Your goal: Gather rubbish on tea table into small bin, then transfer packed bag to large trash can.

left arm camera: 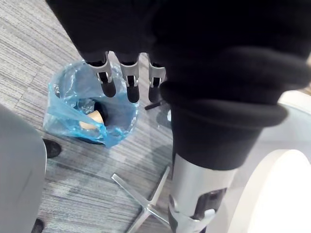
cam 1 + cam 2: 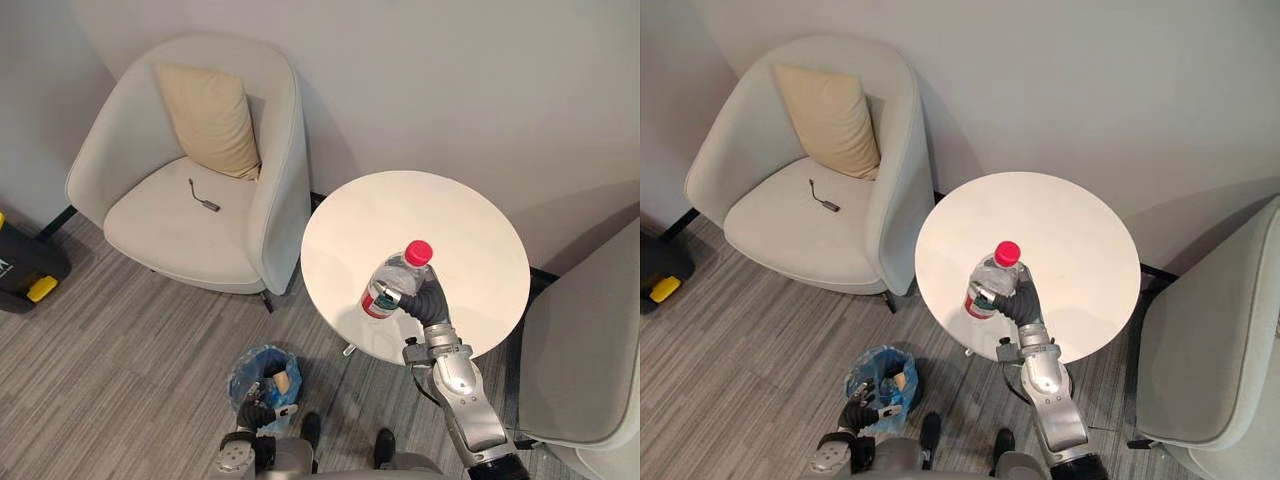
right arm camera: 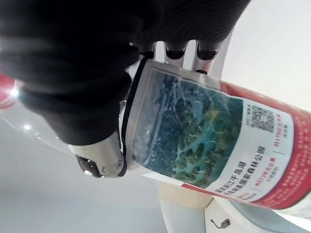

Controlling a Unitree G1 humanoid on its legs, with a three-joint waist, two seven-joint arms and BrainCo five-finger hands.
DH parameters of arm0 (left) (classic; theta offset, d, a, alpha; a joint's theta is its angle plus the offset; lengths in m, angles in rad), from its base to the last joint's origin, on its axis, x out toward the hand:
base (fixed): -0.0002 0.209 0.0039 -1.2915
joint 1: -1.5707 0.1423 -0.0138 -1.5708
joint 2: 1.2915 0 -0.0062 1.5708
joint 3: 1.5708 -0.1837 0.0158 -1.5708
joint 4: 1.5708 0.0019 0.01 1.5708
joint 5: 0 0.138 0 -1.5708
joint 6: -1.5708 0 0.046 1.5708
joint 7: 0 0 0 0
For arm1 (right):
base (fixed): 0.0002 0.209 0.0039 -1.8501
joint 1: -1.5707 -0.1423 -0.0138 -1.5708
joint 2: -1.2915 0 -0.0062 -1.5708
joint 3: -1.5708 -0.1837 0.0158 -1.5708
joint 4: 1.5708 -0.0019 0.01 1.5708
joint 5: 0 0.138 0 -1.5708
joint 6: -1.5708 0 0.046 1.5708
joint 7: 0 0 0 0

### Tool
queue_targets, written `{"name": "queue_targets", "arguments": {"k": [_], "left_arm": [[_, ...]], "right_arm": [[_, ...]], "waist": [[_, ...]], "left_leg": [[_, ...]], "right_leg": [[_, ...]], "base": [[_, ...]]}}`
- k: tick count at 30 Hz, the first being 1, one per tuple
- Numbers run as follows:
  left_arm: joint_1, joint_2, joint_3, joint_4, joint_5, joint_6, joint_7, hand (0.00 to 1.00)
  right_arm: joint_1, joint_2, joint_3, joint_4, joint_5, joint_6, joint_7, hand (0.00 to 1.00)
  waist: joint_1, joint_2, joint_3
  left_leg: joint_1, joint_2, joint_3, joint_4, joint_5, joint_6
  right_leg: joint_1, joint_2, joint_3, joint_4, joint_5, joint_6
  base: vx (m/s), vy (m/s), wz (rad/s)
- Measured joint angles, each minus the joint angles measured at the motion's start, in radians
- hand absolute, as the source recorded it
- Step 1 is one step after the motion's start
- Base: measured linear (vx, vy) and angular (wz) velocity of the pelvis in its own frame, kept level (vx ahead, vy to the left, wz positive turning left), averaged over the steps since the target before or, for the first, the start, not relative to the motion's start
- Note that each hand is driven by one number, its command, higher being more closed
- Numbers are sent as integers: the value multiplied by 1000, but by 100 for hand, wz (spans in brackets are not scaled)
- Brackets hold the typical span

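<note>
Two pale grey tub armchairs stand in this corner, with a round counter between them. Far left, on the grey striped carpet (image 2: 120, 360), sits a black trash can with a yellow pedal (image 2: 25, 270). The left armchair (image 2: 270, 190) holds a beige cushion (image 2: 210, 118) propped against its back and a small dark cable-like piece (image 2: 205, 198) lying on its seat.

Just in front of that chair, close to the robot, a small bin lined with a blue plastic bag (image 2: 250, 365) stands on the carpet. It already holds a tan scrap (image 1: 90, 121) and some clear wrapping. The left hand (image 2: 260, 412) hangs right over the bin's near rim, its fingers (image 1: 129, 82) loose and pointing down at the bag, holding nothing.

To the right is the round white counter (image 2: 450, 230). Over its near part, the right hand (image 2: 425, 300) is clenched round a clear plastic bottle with a red cap and a red and green label (image 2: 392, 285). The fingers and thumb wrap the label band, and the cap tips up and away from the robot. The bottle's base is clear of the counter top.

Far right, the second pale grey armchair (image 2: 585, 370) sits just beside the counter's edge.
</note>
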Motion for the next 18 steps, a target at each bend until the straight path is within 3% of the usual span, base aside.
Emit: {"name": "queue_targets", "arguments": {"k": [4,10,14,18], "left_arm": [[-1,8,-23,8,0,-2,0,0],[-2,12,-29,17,-2,-11,3,0],[-2,11,-29,17,-2,-13,4,0],[-8,10,-55,16,-10,-13,22,0]], "right_arm": [[10,-24,38,-52,-41,-8,3,100],[38,-54,51,-71,-76,-8,-3,100],[38,-61,64,-77,-80,-8,-3,100],[48,-76,41,-117,-80,-9,-12,100]], "waist": [[-3,3,-8],[-9,5,-13],[-2,14,-20],[-1,39,-20]], "left_leg": [[12,-2,17,9,-8,9],[-49,-55,-82,80,-21,11],[-91,-66,-170,74,17,2],[-155,-75,-255,63,81,-10]], "right_leg": [[-3,-4,19,25,-6,2],[-66,-46,17,224,-127,25],[-74,-44,-34,228,-138,14],[-98,-35,-114,237,-148,-3]], "base": [[-42,7,-13],[-81,3,50],[-49,-56,76],[-40,-81,93]]}}
